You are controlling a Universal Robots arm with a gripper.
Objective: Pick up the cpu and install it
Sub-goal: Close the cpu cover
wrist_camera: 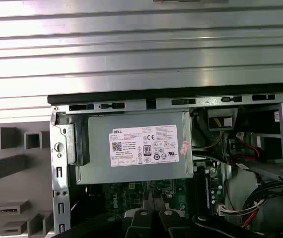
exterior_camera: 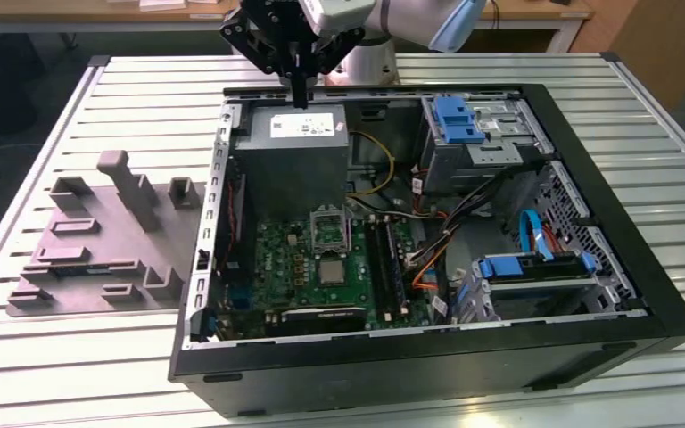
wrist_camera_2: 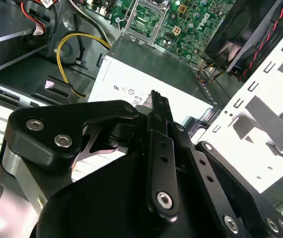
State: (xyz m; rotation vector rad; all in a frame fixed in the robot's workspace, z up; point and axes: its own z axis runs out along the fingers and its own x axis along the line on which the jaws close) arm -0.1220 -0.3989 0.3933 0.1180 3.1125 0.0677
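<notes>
The exterior view looks down at a slant from high above the open computer case [exterior_camera: 438, 357]. It stands far enough off to take in the whole case, the slatted counter [exterior_camera: 81, 374] around it and the gripper [exterior_camera: 301, 100] over the case's far side. The first wrist view faces almost straight down past the fingers [wrist_camera: 147, 201], nearer in, onto the power supply [wrist_camera: 136, 148], the case's rim and the counter beyond. The second wrist view sits close behind the gripper and looks obliquely along it into the case. All three views share the power supply and part of the motherboard [exterior_camera: 301, 267].
</notes>
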